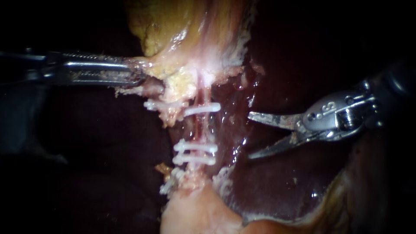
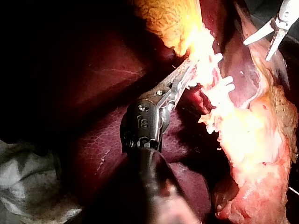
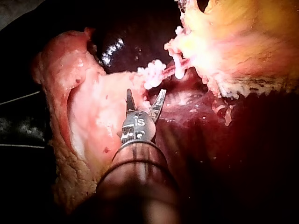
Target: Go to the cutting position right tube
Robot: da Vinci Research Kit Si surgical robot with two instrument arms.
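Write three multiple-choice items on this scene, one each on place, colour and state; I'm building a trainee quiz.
1. The metal right instrument, with scissor blades, lies: A around a tube; B beside the clipped pink tubes, apart; C out of view.
2. The small plastic clips are: A blue; B black; C white.
3. The slender metal left instrument: A grips yellowish tissue; B hangs open; C holds a clip.
B: dark red liver shows between the open blades and the tubes. C: they show white. A: its tip is closed on the tissue.
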